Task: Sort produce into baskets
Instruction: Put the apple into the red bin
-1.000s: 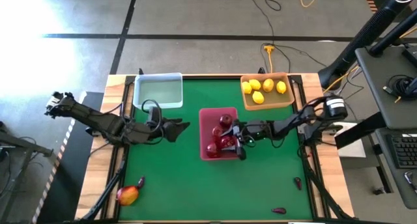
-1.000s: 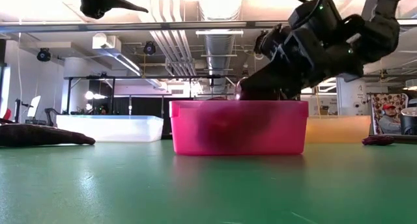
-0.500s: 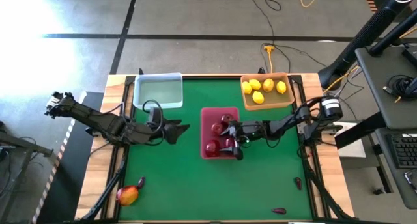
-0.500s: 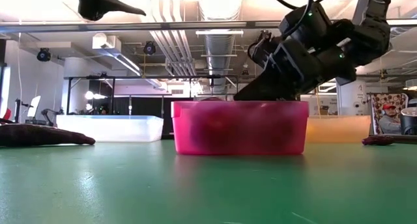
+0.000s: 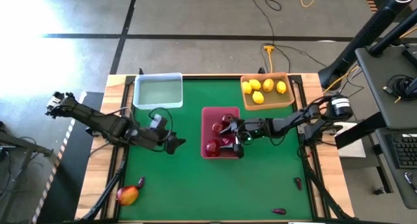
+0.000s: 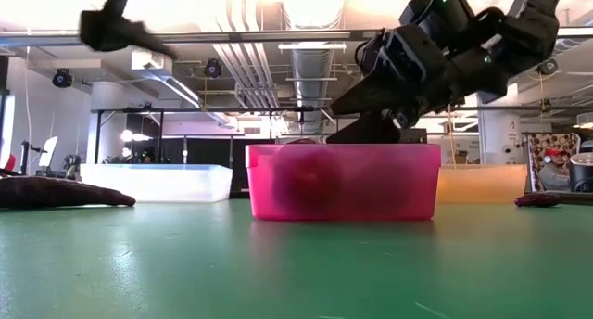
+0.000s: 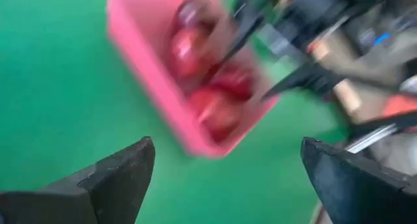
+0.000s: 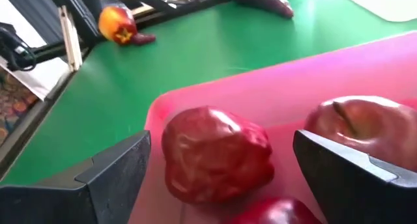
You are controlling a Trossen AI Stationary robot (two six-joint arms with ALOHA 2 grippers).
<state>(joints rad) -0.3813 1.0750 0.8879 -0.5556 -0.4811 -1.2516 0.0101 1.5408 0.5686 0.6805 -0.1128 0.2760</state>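
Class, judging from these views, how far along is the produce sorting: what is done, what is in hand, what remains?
Done: lemons fill the tan tray, red fruits lie in the pink tray. In hand: the right gripper, open and empty, over that tray. Left: the red-yellow fruit, maroon pieces on the mat; the blue tray holds nothing.

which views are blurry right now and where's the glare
Left wrist view: motion-smeared, the pink tray and red fruits streaky. Low view: the left gripper is blurred, and ceiling lights wash out the top. High view: sharp, with glare bleaching the floor at upper left. Right wrist view: crisp on the near red fruit.
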